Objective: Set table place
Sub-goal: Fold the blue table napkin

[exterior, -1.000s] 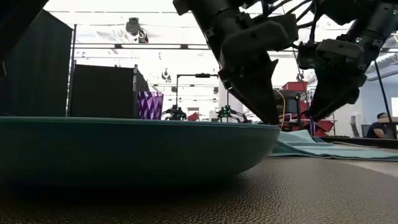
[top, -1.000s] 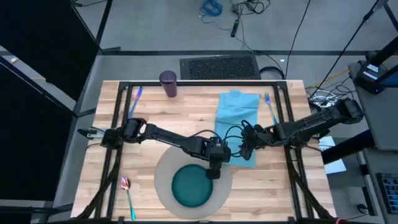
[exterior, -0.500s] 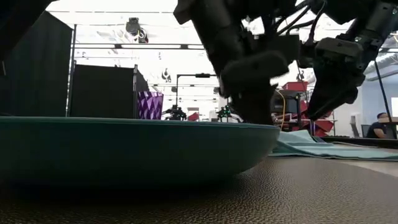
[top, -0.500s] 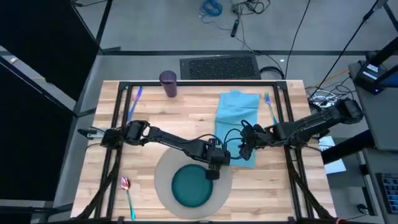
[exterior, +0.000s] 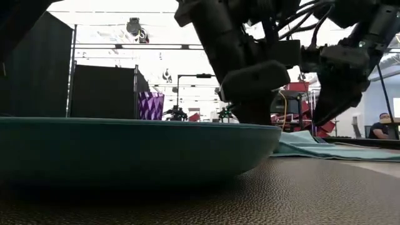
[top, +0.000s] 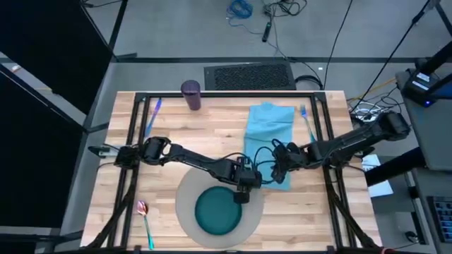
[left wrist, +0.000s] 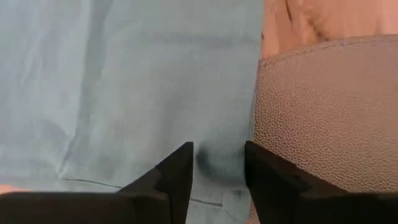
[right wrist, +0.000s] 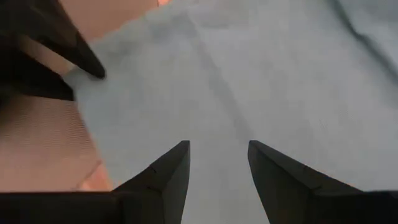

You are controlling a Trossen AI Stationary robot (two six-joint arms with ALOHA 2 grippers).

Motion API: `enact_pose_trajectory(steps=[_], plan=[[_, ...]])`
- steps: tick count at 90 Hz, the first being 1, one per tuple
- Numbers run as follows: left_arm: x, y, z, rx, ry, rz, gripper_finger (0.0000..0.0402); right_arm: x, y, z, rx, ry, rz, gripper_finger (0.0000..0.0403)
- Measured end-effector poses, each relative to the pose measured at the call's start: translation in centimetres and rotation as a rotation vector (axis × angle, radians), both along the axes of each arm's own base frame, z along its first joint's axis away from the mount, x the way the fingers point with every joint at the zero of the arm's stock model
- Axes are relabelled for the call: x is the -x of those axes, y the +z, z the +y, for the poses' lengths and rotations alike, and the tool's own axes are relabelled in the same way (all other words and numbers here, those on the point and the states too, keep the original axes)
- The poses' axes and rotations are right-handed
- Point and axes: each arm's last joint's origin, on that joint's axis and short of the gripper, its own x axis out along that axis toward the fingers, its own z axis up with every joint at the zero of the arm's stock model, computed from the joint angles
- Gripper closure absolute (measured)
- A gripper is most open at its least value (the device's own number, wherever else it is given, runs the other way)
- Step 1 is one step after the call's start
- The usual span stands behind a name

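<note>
A: Nearest the low camera?
B: Teal plate (exterior: 125, 147) on round grey mat (exterior: 300, 194), filling the foreground; just past its rim, both grippers above the light blue napkin (exterior: 325, 150)

A: Left gripper?
B: Left gripper (left wrist: 217, 163) poised over the napkin's corner, right where cloth (left wrist: 124, 87) meets mat (left wrist: 329, 118); fingers (left wrist: 177, 171) apart with napkin showing in the gap, nothing clamped. From above, sits at the mat's far right rim (top: 244, 185)

A: Right gripper?
B: Right gripper (right wrist: 217, 163) low over the napkin (right wrist: 249, 74), fingers (right wrist: 171, 171) apart, cloth between them, nothing held. Left arm's dark fingertip visible beyond, at the napkin's edge. From above, hovers over the napkin's near end (top: 281, 169), just beside the left gripper

A: Farther off?
B: Pink-bowled, green-handled spoon (top: 145, 220) left of the mat on pale wood table (top: 205, 134). Beyond the fingers, napkin stretching toward the far edge (top: 270, 127); blue fork (top: 306, 120) just right of it; blue knife (top: 153, 113) far left; purple cup (top: 191, 94) at the far edge, also seen behind the plate (exterior: 150, 105). Person seated in the room, far right (exterior: 381, 125)
</note>
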Motion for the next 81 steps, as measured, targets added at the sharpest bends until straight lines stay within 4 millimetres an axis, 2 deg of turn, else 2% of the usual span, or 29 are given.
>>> enact_pose_trajectory(steps=[6, 18, 22, 52, 70, 81], plan=[[0.0, 0.0, 0.0, 0.0, 0.0, 0.003, 0.0277, -0.2, -0.8, 0.1, 0.008, 0.001, 0.039, 0.0286], [0.0, 0.0, 0.0, 0.001, 0.004, 0.002, 0.0277, -0.7, -2.2, 0.2, 0.03, 0.006, 0.098, 0.0373], [0.0, 0.0, 0.0, 0.002, 0.004, 0.002, 0.0277, -0.9, -2.5, 0.2, 0.034, 0.015, 0.102, 0.039], [0.1, 0.0, 0.1, -0.002, 0.026, 0.005, 0.0277, -1.1, -3.0, 0.3, 0.039, 0.022, 0.115, 0.0402], [1.0, -0.4, 0.5, -0.09, 0.058, 0.093, 0.0277, -1.1, -3.0, 0.3, 0.03, 0.025, 0.118, 0.0403], [0.9, -0.4, 0.5, -0.108, 0.066, 0.086, 0.0277, -1.1, -3.0, 0.3, 0.026, 0.027, 0.119, 0.0403]])
